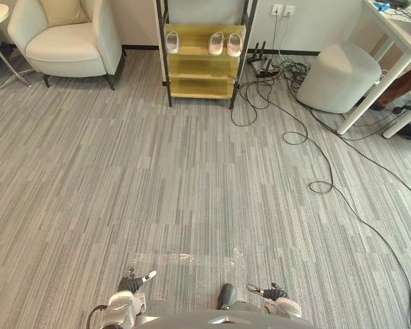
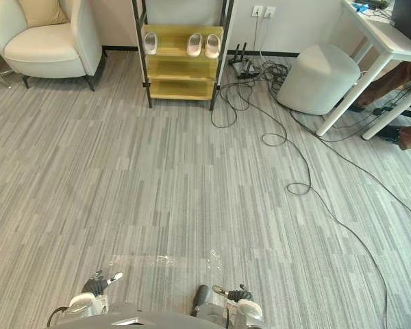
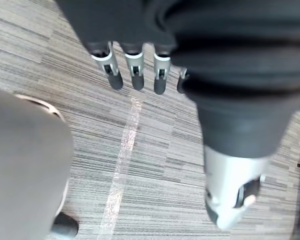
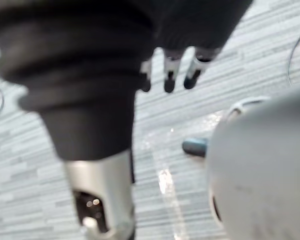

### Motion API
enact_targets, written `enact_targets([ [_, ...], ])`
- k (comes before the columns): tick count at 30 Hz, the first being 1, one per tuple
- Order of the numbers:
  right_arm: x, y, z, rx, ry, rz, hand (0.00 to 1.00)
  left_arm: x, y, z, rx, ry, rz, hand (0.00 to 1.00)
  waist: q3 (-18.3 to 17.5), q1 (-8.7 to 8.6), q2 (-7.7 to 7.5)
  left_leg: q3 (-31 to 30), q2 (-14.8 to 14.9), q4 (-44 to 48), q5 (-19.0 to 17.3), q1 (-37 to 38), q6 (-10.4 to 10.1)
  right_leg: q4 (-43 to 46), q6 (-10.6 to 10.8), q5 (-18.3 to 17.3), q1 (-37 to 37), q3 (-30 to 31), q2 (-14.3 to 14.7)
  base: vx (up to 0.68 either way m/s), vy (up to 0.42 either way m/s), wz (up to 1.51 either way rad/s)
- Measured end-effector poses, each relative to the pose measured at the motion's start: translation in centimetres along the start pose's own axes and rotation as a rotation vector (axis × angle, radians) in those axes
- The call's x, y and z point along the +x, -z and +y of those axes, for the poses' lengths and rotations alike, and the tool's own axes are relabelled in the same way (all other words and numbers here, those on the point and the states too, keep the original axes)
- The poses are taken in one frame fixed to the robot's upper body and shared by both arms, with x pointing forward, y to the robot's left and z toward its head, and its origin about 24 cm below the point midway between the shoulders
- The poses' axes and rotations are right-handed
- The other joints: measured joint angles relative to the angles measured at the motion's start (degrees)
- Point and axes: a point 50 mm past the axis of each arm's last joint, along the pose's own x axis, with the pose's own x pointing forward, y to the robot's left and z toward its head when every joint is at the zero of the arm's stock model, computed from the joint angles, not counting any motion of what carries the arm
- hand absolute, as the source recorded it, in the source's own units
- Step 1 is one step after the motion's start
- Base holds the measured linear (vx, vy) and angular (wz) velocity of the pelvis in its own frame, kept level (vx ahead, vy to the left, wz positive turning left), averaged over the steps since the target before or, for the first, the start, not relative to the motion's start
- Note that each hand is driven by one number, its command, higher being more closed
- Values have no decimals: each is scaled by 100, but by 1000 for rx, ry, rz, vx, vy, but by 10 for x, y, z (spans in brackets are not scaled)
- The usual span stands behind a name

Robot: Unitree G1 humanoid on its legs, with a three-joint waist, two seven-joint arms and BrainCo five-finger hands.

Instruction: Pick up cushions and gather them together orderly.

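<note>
Close by, the left hand point(image 1: 132, 282) and right hand point(image 1: 275, 295) hang low over the carpet point(image 1: 192, 171), fingers point(image 3: 135, 75) straight, apart, holding nothing. Far off, 1 tan cushion point(image 1: 63, 11) leans in the cream armchair point(image 1: 68, 49), beside the shelf point(image 1: 198, 66) carrying 3 slippers point(image 1: 216, 43).

Matt grey ribbed carpet floor point(image 1: 192, 178), glossy clear tape strip point(image 1: 192, 259) near; far left, smooth cream upholstered armchair point(image 1: 61, 44), tan cloth cushion point(image 1: 63, 10); yellow wood shelf point(image 1: 200, 65), dark metal frame point(image 1: 164, 55)
</note>
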Motion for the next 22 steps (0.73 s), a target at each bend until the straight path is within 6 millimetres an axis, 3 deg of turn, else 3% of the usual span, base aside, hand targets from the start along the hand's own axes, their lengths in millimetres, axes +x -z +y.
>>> enact_targets([
  [4,0,0,-3,24,12,-1,0,1,-3,-2,10,10,-6,0,115,5,22,-7,34,487,-4,-71,2,5,-26,15,44,301,17,-53,16,-30],
  [6,0,-1,-2,25,9,-2,0,1,-6,-3,8,16,-15,0,195,30,25,-494,-3,968,-264,-315,58,-5,-81,-27,4,555,23,-68,78,-50],
  [7,1,-5,-4,25,15,-14,0,1,-6,-7,2,24,-19,0,245,23,120,-874,-49,1014,-541,-391,48,-11,-57,-43,-1,667,58,-84,118,-41],
  [9,1,-8,-7,28,21,-24,0,1,-8,-11,-7,34,-27,0,285,15,179,-1047,-81,1037,-728,-634,13,-1,-26,-61,-25,772,62,-122,162,-30],
  [11,0,-3,-11,24,30,-15,0,0,-7,-12,-11,37,-29,0,213,32,287,-1198,-57,608,-719,-801,10,46,67,-57,-133,854,146,-130,187,-41],
  [12,0,-6,-12,20,32,-29,0,-1,-4,-12,-27,38,-22,0,139,83,411,-1113,-10,505,-635,-868,99,73,136,8,-164,1020,226,30,192,-44],
  [13,-1,-5,-8,27,22,-34,0,-1,-2,-9,-28,32,-15,0,115,32,265,-1028,-92,327,-600,-758,115,453,126,-141,-204,1121,158,108,176,-39],
  [16,-2,2,-4,27,15,-14,0,-2,2,-4,-43,17,-4,0,-9,34,122,-876,-260,-10,-451,-520,135,462,189,-313,-159,1233,28,142,109,-21],
  [19,-3,6,-6,20,17,-1,0,-2,5,-4,-42,17,8,0,-116,28,50,-811,-374,-337,-287,-360,208,429,295,-319,-168,1267,-54,151,68,-7],
  [22,-3,7,-9,18,24,4,0,-2,7,-5,-27,21,17,0,-192,7,163,-852,-467,-375,-231,-278,213,301,315,-328,-117,1267,-89,185,51,-1],
])
